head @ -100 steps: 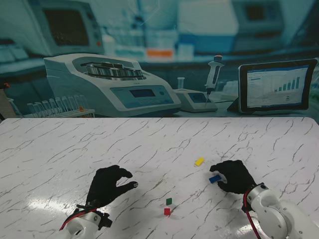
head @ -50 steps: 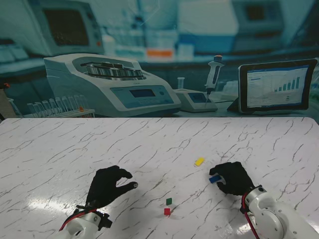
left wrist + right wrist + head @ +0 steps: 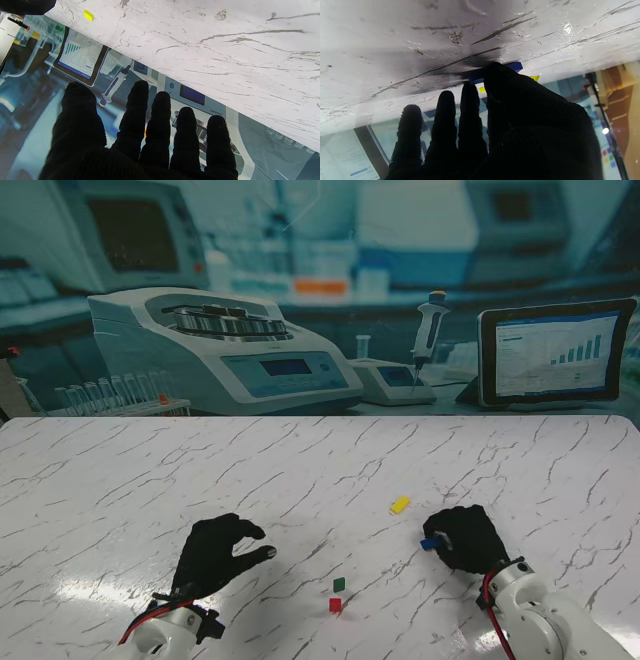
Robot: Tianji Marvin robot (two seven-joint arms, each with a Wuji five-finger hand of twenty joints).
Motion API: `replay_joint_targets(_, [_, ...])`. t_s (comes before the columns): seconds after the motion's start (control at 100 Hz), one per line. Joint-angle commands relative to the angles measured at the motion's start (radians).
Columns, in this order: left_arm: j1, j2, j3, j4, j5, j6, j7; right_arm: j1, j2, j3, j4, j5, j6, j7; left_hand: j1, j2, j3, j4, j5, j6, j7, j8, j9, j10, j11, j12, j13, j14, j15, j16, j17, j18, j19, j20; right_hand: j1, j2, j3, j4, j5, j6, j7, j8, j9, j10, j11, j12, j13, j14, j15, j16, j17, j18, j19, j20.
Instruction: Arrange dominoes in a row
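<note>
right hand (image 3: 468, 540) curled, fingers (image 3: 495, 75) pinching blue domino (image 3: 429, 544) against marble desk (image 3: 120, 480). left hand (image 3: 212, 556) holding nothing, fingers (image 3: 140, 100) apart, hovering. yellow domino (image 3: 400, 504) flat, just beyond blue. green domino (image 3: 339, 584) and red domino (image 3: 335, 605) between hands, nearer to me.

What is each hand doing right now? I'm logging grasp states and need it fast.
Left hand: open, fingers apart, holding nothing.
Right hand: shut on the blue domino, pinched at its fingertips.
</note>
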Motion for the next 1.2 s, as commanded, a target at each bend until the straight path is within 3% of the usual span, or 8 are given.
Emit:
replay_joint_targets(0.0, [0.007,-0.005,0.002,-0.003,-0.007,-0.022,-0.011,-0.019,-0.009,-0.010,0.015,0.001,0.007,0.004,-0.005,0.024,-0.020,-0.016,0.010,-0.028,0.011,0.011,0.031,-0.019,0.019,0.016,0.023,-0.021,0.014,0.008,-0.006,-0.015,0.009,0.009,0.077,-0.041,0.013,-0.033,0.060,-0.056,0.161,0.072,0.070,0.029,0.083,0.053,0.011,0.022,0.022,0.022,-0.001,0.010,0.028,-0.011])
replay_joint_targets(0.27, [0.009,-0.006,0.003,-0.004,-0.012,-0.019,-0.010,-0.030,-0.012,-0.003,-0.006,0.012,0.012,0.010,-0.001,0.034,-0.020,-0.017,0.013,-0.026,0.012,0.010,0.033,-0.017,0.020,0.016,0.023,-0.019,0.015,0.009,-0.008,-0.002,0.016,0.013,0.079,-0.045,0.057,-0.051,0.020,-0.070,0.265,0.176,0.051,0.074,0.186,0.179,0.017,0.074,0.049,0.039,0.012,0.028,0.047,-0.023])
replay_joint_targets(0.61, [0.013,-0.006,0.001,-0.008,-0.012,-0.013,-0.012,-0.044,-0.013,0.017,-0.034,0.030,-0.007,0.037,0.003,0.028,-0.022,-0.017,0.013,-0.032,0.016,0.011,0.034,-0.021,0.021,0.016,0.027,-0.021,0.016,0.010,-0.009,0.001,0.020,0.015,0.065,-0.031,0.036,-0.042,-0.062,-0.090,0.191,0.144,-0.039,0.130,0.122,0.162,-0.043,0.118,0.018,0.038,-0.015,0.041,0.025,-0.036])
replay_joint_targets(0.68, [0.014,-0.006,0.001,-0.008,-0.010,-0.012,-0.013,-0.050,-0.012,0.025,-0.047,0.028,-0.007,0.046,0.003,0.027,-0.022,-0.017,0.012,-0.034,0.017,0.011,0.036,-0.023,0.022,0.017,0.026,-0.021,0.015,0.010,-0.009,0.001,0.020,0.015,0.054,-0.011,0.030,-0.029,-0.088,-0.069,0.116,0.136,-0.072,0.140,0.109,0.148,-0.063,0.126,0.001,0.039,-0.019,0.044,0.013,-0.038])
replay_joint_targets(0.84, [0.015,-0.005,0.000,-0.009,-0.009,-0.011,-0.013,-0.053,-0.010,0.033,-0.062,0.021,-0.005,0.060,0.004,0.023,-0.022,-0.016,0.012,-0.036,0.021,0.012,0.036,-0.024,0.023,0.017,0.028,-0.022,0.015,0.010,-0.009,0.001,0.021,0.016,0.001,0.075,0.002,0.040,-0.086,0.012,-0.210,0.082,-0.128,0.151,0.069,0.104,-0.094,0.131,-0.034,0.027,-0.034,0.046,-0.016,-0.036])
replay_joint_targets(0.95, [0.016,-0.005,-0.001,-0.010,-0.008,-0.010,-0.015,-0.049,-0.011,0.032,-0.061,0.023,0.000,0.062,0.005,0.020,-0.021,-0.016,0.014,-0.041,0.027,0.014,0.040,-0.027,0.026,0.018,0.030,-0.024,0.016,0.011,-0.009,0.001,0.021,0.016,-0.004,0.081,-0.005,0.049,-0.099,0.018,-0.257,0.092,-0.141,0.156,0.056,0.095,-0.099,0.132,-0.040,0.024,-0.037,0.047,-0.022,-0.036])
replay_joint_targets(1.01, [0.017,-0.005,-0.002,-0.010,-0.009,-0.009,-0.016,-0.047,-0.011,0.031,-0.059,0.025,0.004,0.061,0.005,0.019,-0.021,-0.016,0.013,-0.042,0.031,0.015,0.041,-0.028,0.027,0.019,0.029,-0.022,0.015,0.011,-0.009,0.001,0.021,0.016,-0.002,0.083,-0.006,0.052,-0.102,0.022,-0.309,0.147,-0.144,0.158,0.054,0.086,-0.099,0.133,-0.041,0.025,-0.037,0.047,-0.025,-0.031])
replay_joint_targets(1.19, [0.018,-0.005,-0.003,-0.012,-0.010,-0.009,-0.016,-0.037,-0.009,0.022,-0.050,0.027,0.020,0.075,0.005,0.017,-0.021,-0.015,0.011,-0.043,0.036,0.016,0.041,-0.029,0.028,0.020,0.032,-0.023,0.017,0.012,-0.008,0.000,0.021,0.016,-0.013,0.087,-0.023,0.052,-0.098,0.065,-0.419,0.101,-0.150,0.158,0.046,0.079,-0.107,0.127,-0.047,0.022,-0.036,0.047,-0.026,-0.030])
